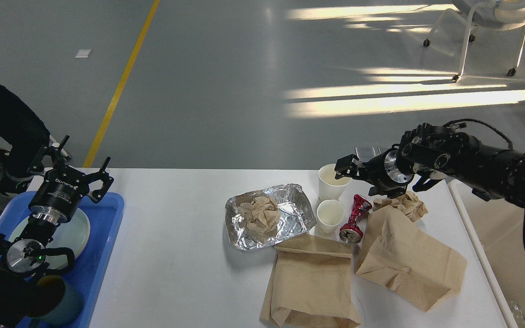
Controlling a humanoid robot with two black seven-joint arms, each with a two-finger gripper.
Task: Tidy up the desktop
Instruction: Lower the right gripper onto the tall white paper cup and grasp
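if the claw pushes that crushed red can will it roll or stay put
The crushed red can lies on its side on the desktop, so it may roll a little. Its pinched waist probably makes that roll wobbly and short. Being crushed, it looks empty and light, so it may skid instead.
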